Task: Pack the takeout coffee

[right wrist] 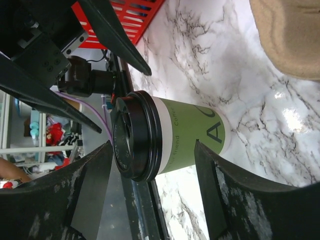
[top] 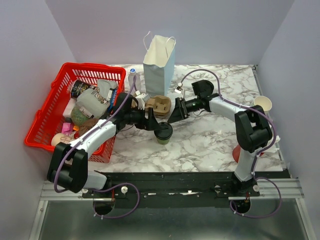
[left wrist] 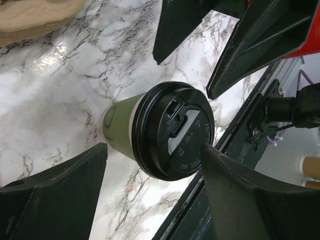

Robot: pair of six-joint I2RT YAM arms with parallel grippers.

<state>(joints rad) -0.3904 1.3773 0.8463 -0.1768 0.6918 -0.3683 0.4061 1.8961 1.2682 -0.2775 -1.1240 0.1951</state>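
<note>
The takeout coffee, an olive-green paper cup with a black sip lid, stands upright on the marble table near its front edge. My left gripper hangs just left of and behind it, open. In the left wrist view the cup shows between the two fingers, and the right fingertip overlaps the lid's rim. My right gripper hovers just behind the cup on the right, open. In the right wrist view its fingers flank the cup without gripping it.
A red basket full of groceries sits at the left. A white paper bag stands open at the back, with a brown cardboard cup carrier in front of it. A paper cup and a red cup stand at the right.
</note>
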